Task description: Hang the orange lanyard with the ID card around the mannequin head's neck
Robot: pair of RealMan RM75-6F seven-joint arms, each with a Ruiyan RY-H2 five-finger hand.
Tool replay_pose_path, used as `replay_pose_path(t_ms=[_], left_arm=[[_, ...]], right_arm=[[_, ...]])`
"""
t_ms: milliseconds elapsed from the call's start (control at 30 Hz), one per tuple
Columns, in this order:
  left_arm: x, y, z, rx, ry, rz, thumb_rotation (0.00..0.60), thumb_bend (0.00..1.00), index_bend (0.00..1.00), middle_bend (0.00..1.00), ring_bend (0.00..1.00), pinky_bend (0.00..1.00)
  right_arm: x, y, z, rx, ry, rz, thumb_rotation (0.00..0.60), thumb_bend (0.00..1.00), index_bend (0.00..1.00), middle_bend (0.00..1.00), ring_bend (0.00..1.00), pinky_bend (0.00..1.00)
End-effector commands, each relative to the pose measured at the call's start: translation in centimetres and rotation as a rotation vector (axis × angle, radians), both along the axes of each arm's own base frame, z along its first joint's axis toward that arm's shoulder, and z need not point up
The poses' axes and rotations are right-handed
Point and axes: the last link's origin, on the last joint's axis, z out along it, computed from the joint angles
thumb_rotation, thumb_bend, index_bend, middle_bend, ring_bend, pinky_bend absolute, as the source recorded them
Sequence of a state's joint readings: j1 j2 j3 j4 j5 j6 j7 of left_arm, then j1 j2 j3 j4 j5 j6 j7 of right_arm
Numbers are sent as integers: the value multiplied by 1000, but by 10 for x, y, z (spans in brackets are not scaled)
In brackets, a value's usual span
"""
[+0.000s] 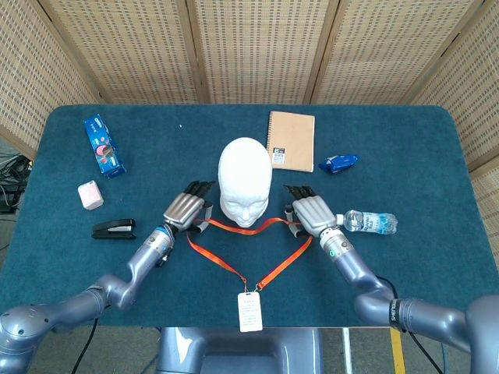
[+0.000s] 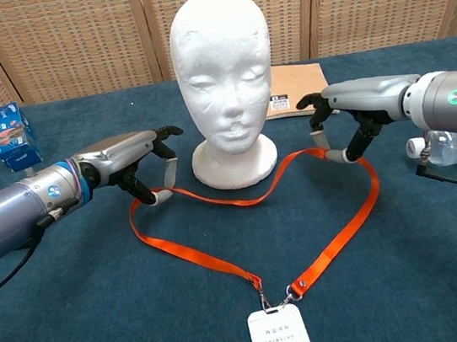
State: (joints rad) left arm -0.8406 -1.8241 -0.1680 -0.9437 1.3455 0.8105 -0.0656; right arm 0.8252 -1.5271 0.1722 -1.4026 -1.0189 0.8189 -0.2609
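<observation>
head view: one lanyard (image 1: 234, 269), one mannequin head (image 1: 245, 181)

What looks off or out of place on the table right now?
The water bottle lies on its side by the right robot hand. Otherwise nothing stands out: the mannequin head is upright, and the orange lanyard is untangled in front of its base, pinched by both robot hands, left robot hand included.

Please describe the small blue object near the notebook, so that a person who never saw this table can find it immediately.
Start at the white mannequin head in the middle of the table. Behind it, on the robot's right, lies a tan notebook; the small blue object lies just right of its lower corner. It is glossy, rounded and dark blue, unlike the clear water bottle nearer the robot.
</observation>
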Motion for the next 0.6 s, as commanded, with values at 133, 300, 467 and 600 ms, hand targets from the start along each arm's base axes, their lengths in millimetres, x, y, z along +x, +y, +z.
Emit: replay_pose_path(t_ms=[133, 300, 467, 600], left_arm=[[-9, -25, 28, 43, -26, -122, 600, 395, 680, 0, 0, 0], [-15, -40, 53, 104, -46, -217, 600, 395, 696, 0, 0, 0], [-16, -50, 73, 141, -68, -299, 600, 395, 706, 0, 0, 0], [-8, -55, 92, 162, -151, -328, 600, 395, 717, 0, 0, 0]], right_arm=[[7, 21, 15, -12, 22, 111, 600, 669, 687, 0, 0, 0], [18, 38, 29, -35, 35, 220, 600, 669, 688, 0, 0, 0], [26, 48, 41, -63, 62, 318, 600, 669, 688, 0, 0, 0], [38, 52, 59, -97, 13, 355, 600, 669, 688, 0, 0, 0]])
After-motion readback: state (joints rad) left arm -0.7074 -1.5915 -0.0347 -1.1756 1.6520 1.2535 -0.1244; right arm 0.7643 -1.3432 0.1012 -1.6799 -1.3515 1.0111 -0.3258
